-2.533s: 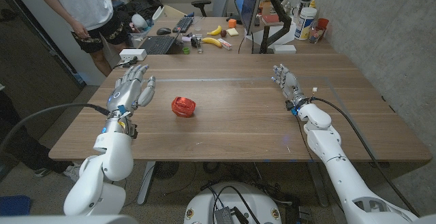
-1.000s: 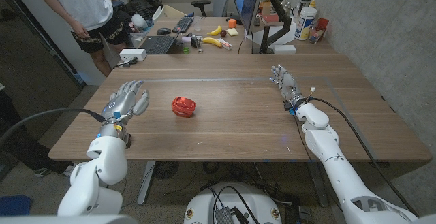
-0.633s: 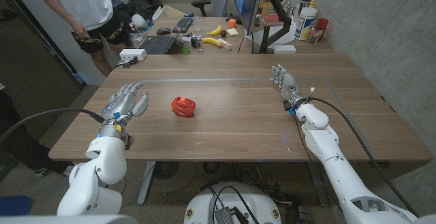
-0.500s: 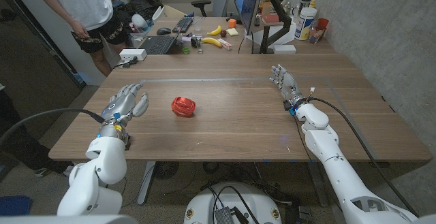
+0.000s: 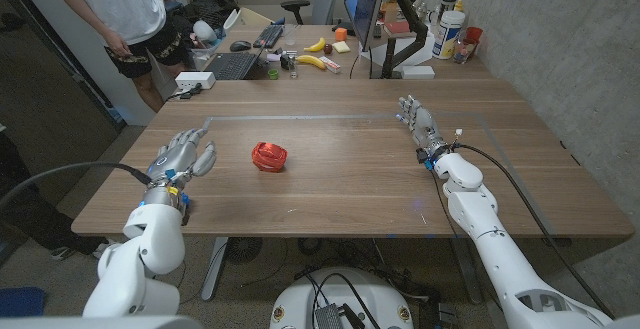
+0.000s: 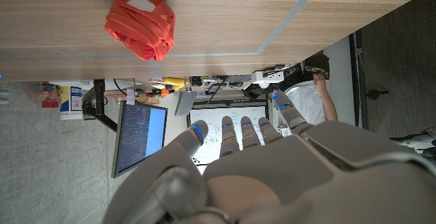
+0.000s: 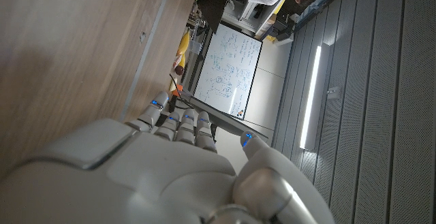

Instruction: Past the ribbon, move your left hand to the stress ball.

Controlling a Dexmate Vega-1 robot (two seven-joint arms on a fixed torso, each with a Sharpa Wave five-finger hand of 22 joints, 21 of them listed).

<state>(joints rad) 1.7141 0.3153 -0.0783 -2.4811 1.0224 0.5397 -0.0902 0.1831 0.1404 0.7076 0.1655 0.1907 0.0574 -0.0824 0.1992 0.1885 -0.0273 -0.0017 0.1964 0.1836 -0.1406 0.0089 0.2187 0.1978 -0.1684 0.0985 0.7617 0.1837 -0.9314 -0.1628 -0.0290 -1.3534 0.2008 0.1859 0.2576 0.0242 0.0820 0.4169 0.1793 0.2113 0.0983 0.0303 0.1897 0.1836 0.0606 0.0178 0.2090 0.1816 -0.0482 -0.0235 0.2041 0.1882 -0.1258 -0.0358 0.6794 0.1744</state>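
Reaching over the near left part of the wooden table (image 5: 350, 179), the left hand (image 5: 186, 153) holds nothing, its fingers apart and pointing away from the robot. A red ribbon (image 5: 268, 156), bunched into a loose coil, lies on the table at about three o'clock from that hand, near it but clearly apart. From the left wrist camera the same ribbon (image 6: 141, 23) sits on the wood beyond the left hand (image 6: 272, 163), off to the side of where the fingers point. No stress ball can be made out on the table.

At the far right, the right hand (image 5: 417, 122) is also empty, fingers slightly spread, close to a pale line running across the tabletop; the ribbon is well away from it, toward eight o'clock. The right wrist camera looks along the palm of the right hand (image 7: 170, 163) over bare wood.

Behind the table stands a cluttered desk with a keyboard (image 5: 231, 65), bananas (image 5: 313, 53) and a monitor (image 5: 364, 7). A person (image 5: 125, 14) stands at the far left.
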